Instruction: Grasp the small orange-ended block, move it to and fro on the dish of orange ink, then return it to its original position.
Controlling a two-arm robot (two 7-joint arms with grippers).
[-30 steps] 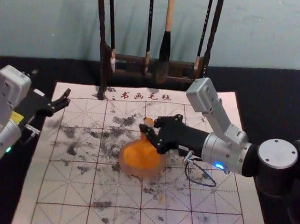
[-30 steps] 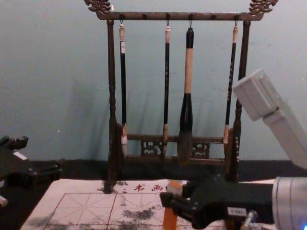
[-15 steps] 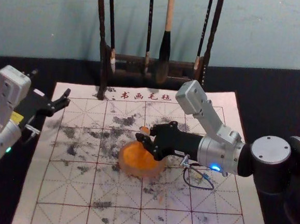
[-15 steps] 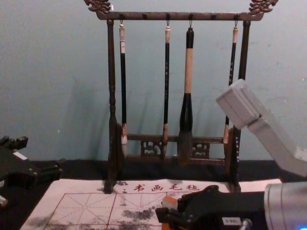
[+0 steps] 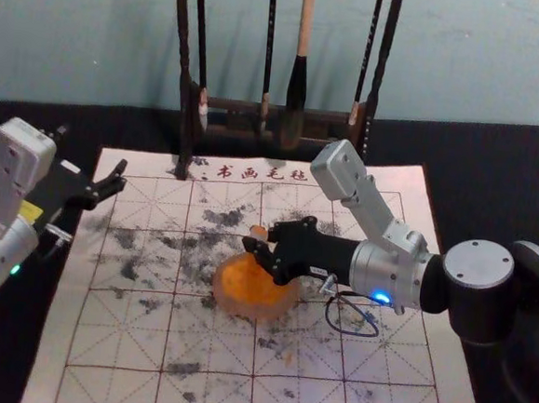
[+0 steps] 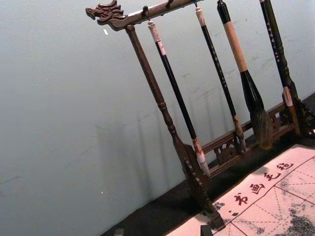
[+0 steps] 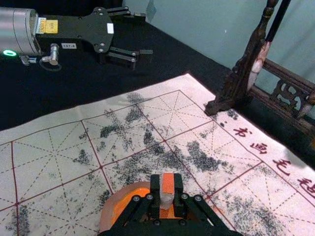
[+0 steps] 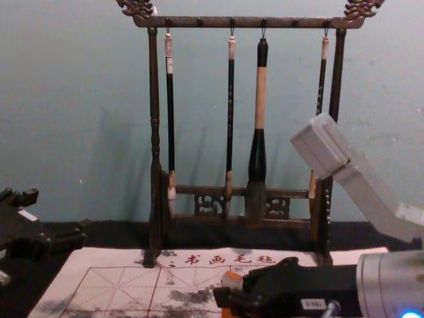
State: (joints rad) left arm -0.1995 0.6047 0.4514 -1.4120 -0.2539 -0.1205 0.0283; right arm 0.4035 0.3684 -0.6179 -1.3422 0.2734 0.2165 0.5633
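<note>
You're holding the small orange-ended block (image 7: 167, 189) over the ink dish with your right gripper (image 5: 261, 237).
Your right arm is reaching in from the right across the white mat (image 5: 211, 351), its forearm running nearly level and its gripper pointing toward your left, the fingers pinching the block from both sides. The block is sitting between the fingertips, roughly upright, its orange end showing above them, near the far edge of the dish (image 5: 253, 311) of orange ink; you cannot tell whether its lower end is touching the ink. Your left gripper (image 5: 92, 150) is parking at the mat's left edge, fingers spread.
</note>
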